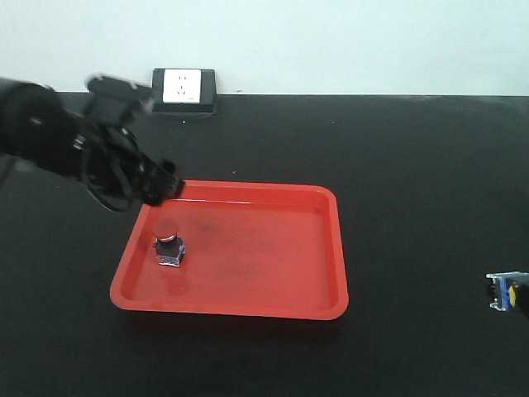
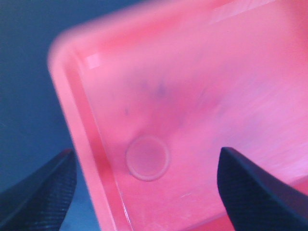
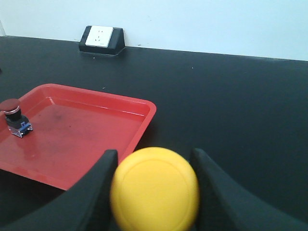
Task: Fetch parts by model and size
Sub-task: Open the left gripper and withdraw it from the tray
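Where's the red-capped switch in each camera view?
Front view: the red-capped switch stands in the left part of the red tray.
Left wrist: its blurred round cap shows in the tray corner, between the open left fingers.
Right wrist: at the far left edge, inside the tray, beyond the yellow-capped switch held in the right fingers.
Shared landmark: the red tray, in all three views.

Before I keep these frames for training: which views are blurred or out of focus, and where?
Exterior front: left gripper motion-blurred, red tray and red-capped switch sharp. Left wrist: whole frame soft, tray washed out to pink. Right wrist: yellow-capped switch in the right gripper too close, defocused; tray and wall socket behind are crisp.
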You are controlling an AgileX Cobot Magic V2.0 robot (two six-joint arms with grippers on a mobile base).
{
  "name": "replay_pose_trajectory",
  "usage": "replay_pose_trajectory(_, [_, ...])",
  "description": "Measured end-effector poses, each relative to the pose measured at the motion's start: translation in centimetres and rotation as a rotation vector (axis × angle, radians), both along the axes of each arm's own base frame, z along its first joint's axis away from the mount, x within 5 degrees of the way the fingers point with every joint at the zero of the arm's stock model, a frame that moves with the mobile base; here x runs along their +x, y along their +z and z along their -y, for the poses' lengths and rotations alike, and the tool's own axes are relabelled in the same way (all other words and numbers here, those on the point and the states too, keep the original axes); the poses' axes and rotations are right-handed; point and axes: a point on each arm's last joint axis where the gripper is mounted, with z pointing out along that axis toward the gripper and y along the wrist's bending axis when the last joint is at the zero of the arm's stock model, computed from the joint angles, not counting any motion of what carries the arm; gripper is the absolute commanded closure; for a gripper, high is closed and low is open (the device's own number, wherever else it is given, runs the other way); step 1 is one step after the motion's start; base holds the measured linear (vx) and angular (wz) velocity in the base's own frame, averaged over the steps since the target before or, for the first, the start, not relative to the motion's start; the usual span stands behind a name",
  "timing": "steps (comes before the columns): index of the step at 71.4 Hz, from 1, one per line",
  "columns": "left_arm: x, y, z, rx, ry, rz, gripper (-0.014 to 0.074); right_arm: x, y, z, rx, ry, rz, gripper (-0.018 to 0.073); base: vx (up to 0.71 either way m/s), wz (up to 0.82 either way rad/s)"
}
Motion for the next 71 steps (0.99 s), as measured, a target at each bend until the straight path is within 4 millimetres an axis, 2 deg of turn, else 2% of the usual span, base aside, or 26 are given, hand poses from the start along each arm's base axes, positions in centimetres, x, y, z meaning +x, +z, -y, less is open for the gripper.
replay_pose_trajectory(9, [-2.9, 4.6, -1.0, -0.045, -0.001, 0.105, 0.0020, 0.0, 0.0, 0.0, 0.000, 0.000, 0.000, 0.0569, 0.00, 0.00])
replay_pose_trajectory(17, [-5.7, 7.8, -2.0, -0.078, -0.003, 0.193, 0.0020, 0.0, 0.0, 0.0, 0.000, 0.000, 0.000, 0.0569, 0.00, 0.00])
replay_pose_trajectory(22, [-7.7, 9.4, -2.8, -0.098, -0.004, 0.247, 0.0020, 0.0, 0.0, 0.0, 0.000, 0.000, 0.000, 0.0569, 0.00, 0.00])
replay_pose_trajectory(32, [-11.9, 10.6, -4.2, -0.134, -0.004, 0.319, 0.0020, 0.0, 0.0, 0.0, 0.000, 0.000, 0.000, 0.0569, 0.00, 0.00])
replay_pose_trajectory(47, [-17.9, 9.1, -6.3, -0.174, -0.006, 0.371, 0.0020, 0.0, 0.0, 0.0, 0.000, 0.000, 0.000, 0.0569, 0.00, 0.00])
replay_pose_trajectory(71, [-25.3, 2.6, -8.8, -0.233, -0.006, 0.418, 0.0020, 0.0, 0.0, 0.0, 0.002, 0.001, 0.004, 0.0569, 0.00, 0.00])
